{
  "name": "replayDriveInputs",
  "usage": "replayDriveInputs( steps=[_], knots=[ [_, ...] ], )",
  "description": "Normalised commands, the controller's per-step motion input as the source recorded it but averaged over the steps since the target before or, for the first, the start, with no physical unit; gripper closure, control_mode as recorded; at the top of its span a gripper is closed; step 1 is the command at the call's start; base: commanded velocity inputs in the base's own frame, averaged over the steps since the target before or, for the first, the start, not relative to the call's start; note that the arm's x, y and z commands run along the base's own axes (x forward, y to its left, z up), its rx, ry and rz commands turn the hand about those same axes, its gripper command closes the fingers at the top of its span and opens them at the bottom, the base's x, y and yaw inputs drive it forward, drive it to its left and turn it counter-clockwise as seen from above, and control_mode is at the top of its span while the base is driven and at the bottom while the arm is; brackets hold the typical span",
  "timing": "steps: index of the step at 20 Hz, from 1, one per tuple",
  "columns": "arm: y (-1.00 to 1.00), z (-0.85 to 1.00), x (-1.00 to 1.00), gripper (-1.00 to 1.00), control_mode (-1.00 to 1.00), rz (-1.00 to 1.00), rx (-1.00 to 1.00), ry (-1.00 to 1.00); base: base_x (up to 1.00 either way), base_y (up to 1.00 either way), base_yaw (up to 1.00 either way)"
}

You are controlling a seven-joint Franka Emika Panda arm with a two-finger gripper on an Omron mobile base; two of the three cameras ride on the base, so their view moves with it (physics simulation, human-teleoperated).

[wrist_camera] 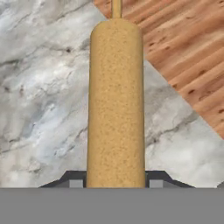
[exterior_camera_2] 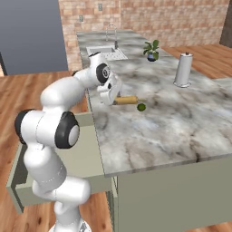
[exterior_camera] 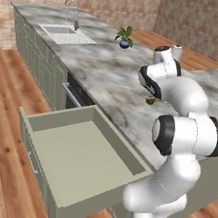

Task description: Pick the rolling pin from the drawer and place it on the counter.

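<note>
— How far along is it?

— Well on, I'd say. The drawer (exterior_camera: pixel 81 147) stands pulled out and its pale inside looks bare — the rolling pin (exterior_camera_2: pixel 127 100) is out of it, over the counter (exterior_camera_2: pixel 181 118).

— Is it down on the stone?

— I can't tell. In the right base view it lies level, low over the marble, its free end pointing toward 3 o'clock, with a small green ball (exterior_camera_2: pixel 141 107) just beside it at 5 o'clock. Whether it touches the top is unclear.

— And the gripper (exterior_camera_2: pixel 110 97)?

— Clenched on the rolling pin. In the hand view the wood runs straight up toward 12 o'clock from between the two dark fingertips (wrist_camera: pixel 75 179), pressed on both sides.

— So what's left?

— Setting it on the slab, if it isn't yet, letting go, and drawing the arm clear.
</note>
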Motion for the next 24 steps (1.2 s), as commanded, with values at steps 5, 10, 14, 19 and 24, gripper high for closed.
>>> replayDriveInputs(
  steps=[5,10,14,19,24],
  knots=[
    [0.00,-1.00,0.02,1.00,-1.00,0.00,-0.15,0.30,0.00,0.00,0.00],
    [-0.02,-1.00,0.07,1.00,-1.00,0.00,0.00,0.32,0.00,0.00,0.00],
    [0.00,-1.00,0.08,1.00,-1.00,0.00,0.00,0.27,0.00,0.00,0.00],
    [0.00,-1.00,0.09,1.00,-1.00,0.00,0.00,0.17,0.00,0.00,0.00],
    [-0.02,-0.98,0.00,-1.00,-1.00,0.03,0.04,0.00,0.00,0.00,0.00]
  ],
)
